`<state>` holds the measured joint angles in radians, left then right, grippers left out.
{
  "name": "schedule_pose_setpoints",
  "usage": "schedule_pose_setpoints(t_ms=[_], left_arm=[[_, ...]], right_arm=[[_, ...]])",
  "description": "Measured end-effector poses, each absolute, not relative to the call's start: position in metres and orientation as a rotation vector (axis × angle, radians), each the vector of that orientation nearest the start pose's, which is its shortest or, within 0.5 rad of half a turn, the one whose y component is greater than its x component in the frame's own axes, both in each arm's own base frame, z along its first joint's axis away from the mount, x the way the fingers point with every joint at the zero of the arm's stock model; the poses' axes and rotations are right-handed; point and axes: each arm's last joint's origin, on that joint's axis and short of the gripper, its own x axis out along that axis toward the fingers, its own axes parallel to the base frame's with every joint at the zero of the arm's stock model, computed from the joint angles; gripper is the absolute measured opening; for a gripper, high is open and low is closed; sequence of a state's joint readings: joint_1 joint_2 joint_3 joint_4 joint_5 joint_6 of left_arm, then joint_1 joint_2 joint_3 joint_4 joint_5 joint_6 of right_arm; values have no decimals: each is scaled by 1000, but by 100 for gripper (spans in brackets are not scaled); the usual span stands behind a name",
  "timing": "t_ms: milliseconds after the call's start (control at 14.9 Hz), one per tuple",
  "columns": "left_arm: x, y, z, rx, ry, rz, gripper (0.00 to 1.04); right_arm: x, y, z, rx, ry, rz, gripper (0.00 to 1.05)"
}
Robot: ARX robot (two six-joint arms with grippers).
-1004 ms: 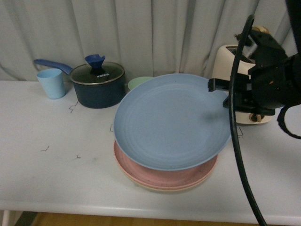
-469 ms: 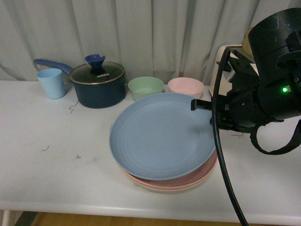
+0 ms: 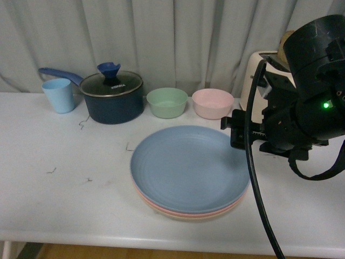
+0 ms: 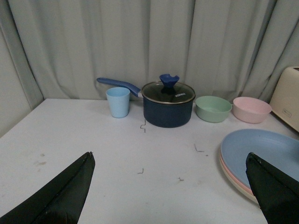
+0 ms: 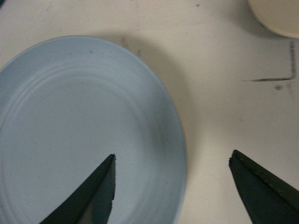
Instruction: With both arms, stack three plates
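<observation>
Three plates lie stacked on the white table (image 3: 64,205): the blue plate (image 3: 188,167) on top, a pink plate (image 3: 161,209) showing as a thin rim under it, and a beige-cream plate (image 3: 186,217) at the bottom, only its edge visible. The stack sits near the front middle of the table, in front of the two bowls. The right arm (image 3: 302,108), a bulky black mass with a green light and a black cable, hangs just beside the stack's right edge; its right gripper (image 5: 173,186) has its jaws wide apart over the blue plate's rim, one finger above the plate and the other above bare table, holding nothing. The left gripper (image 4: 170,186) is also spread wide and empty, well to the left of the stack. Behind stands a dark blue pot (image 3: 112,100) with a glass lid and a blue handle, then a cream toaster (image 3: 257,75) partly hidden by the right arm. Between them sit a green bowl (image 3: 167,102) and a pink bowl (image 3: 212,103), side by side. A light blue cup (image 3: 59,95) stands just left of the pot.
</observation>
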<state>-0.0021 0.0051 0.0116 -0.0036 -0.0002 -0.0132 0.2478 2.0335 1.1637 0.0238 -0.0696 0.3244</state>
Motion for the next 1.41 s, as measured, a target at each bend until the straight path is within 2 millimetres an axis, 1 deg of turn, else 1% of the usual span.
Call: schedule_pose_setpoints(t_ms=[134, 201, 268, 335, 402, 469, 535, 602, 669, 736, 870, 937, 1004, 1138, 1272, 1406], left_arm=[[97, 0, 167, -13, -3, -2, 98], [97, 0, 167, -13, -3, -2, 98], [97, 0, 167, -13, -3, -2, 98], [97, 0, 167, -13, -3, -2, 98], [97, 0, 167, -13, -3, -2, 98], [97, 0, 167, -13, -4, -2, 98], [97, 0, 167, -13, -3, -2, 98], [97, 0, 167, -13, -3, 0, 98], [97, 0, 167, -13, -3, 0, 98], [97, 0, 167, -13, -3, 0, 98], [97, 0, 167, -13, -3, 0, 98], [97, 0, 167, -13, -3, 0, 98], [97, 0, 167, -13, -3, 0, 98], [97, 0, 167, -13, -3, 0, 98], [97, 0, 167, -13, -3, 0, 98], [97, 0, 167, -13, -3, 0, 98]], right_arm=[[381, 95, 141, 161, 872, 78, 90], [365, 89, 168, 92, 772, 63, 100], [348, 83, 194, 74, 645, 85, 97], [336, 80, 213, 68, 583, 95, 98], [334, 79, 229, 61, 448, 91, 96], [332, 76, 232, 47, 255, 45, 88], [318, 66, 212, 21, 174, 20, 76], [302, 58, 191, 4, 171, 9, 68], [287, 49, 178, -2, 154, -5, 59], [275, 42, 181, 7, 89, -11, 50], [257, 34, 202, 24, -42, -13, 33], [249, 31, 205, 25, -62, -9, 26], [240, 29, 199, 20, -46, 0, 17], [225, 24, 180, 2, 31, 6, 1], [190, 12, 178, 5, 1, 2, 2], [184, 8, 173, 3, 20, 14, 2]])
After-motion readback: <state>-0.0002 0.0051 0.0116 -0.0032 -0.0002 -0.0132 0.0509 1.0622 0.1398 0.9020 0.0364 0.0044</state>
